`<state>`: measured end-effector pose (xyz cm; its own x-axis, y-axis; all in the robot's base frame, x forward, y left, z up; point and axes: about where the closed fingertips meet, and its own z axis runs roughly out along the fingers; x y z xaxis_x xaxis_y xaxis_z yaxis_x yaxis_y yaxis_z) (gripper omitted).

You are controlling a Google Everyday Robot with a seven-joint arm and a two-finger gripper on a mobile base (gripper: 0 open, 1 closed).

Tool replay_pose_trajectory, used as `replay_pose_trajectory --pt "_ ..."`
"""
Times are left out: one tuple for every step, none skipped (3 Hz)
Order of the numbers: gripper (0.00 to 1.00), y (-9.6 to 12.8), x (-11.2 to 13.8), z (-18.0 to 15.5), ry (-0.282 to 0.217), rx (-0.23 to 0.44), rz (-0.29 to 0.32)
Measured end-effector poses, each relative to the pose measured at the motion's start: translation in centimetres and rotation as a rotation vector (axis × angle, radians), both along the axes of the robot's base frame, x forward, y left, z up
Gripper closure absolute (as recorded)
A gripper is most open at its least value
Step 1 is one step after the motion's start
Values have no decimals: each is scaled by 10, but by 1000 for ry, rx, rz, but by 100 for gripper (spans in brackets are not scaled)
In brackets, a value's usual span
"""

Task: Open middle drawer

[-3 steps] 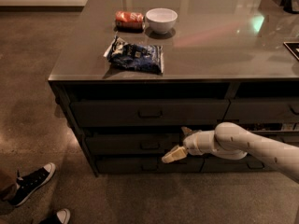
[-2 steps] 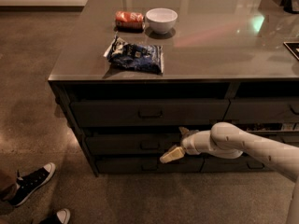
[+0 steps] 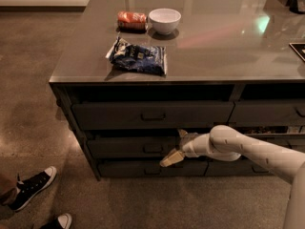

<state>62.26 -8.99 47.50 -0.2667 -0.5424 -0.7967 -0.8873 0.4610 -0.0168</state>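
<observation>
Dim kitchen, grey island surface (image 3: 214,56); gripper (image 3: 177,146) at the middle drawer (image 3: 124,148), beside its centre pull (image 3: 153,148), fingers apart. Drawer likely rigid, heavyish: take that pull.

Worktop (image 3: 214,46): glossy grey, with a pink streak and a green glint of reflection toward the far right corner. White bowl (image 3: 164,19) and orange-red can (image 3: 132,19) near the far left corner. Dark blue bag (image 3: 138,57) with white markings toward the front left corner. Middle drawer (image 3: 124,148) dark grey, pull the same grey. Gripper (image 3: 174,152) pale cream-tan, below the front edge, just right of that pull; arm (image 3: 257,151) white. Floor (image 3: 33,80) mottled brown. Sneakers (image 3: 31,187) black with white toe caps and soles.
</observation>
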Motion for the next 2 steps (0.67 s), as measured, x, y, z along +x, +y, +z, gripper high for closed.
replay_pose_trajectory --pt "0 3 4 -3 -27 -53 24" --pt "0 0 6 -8 -29 -117 27"
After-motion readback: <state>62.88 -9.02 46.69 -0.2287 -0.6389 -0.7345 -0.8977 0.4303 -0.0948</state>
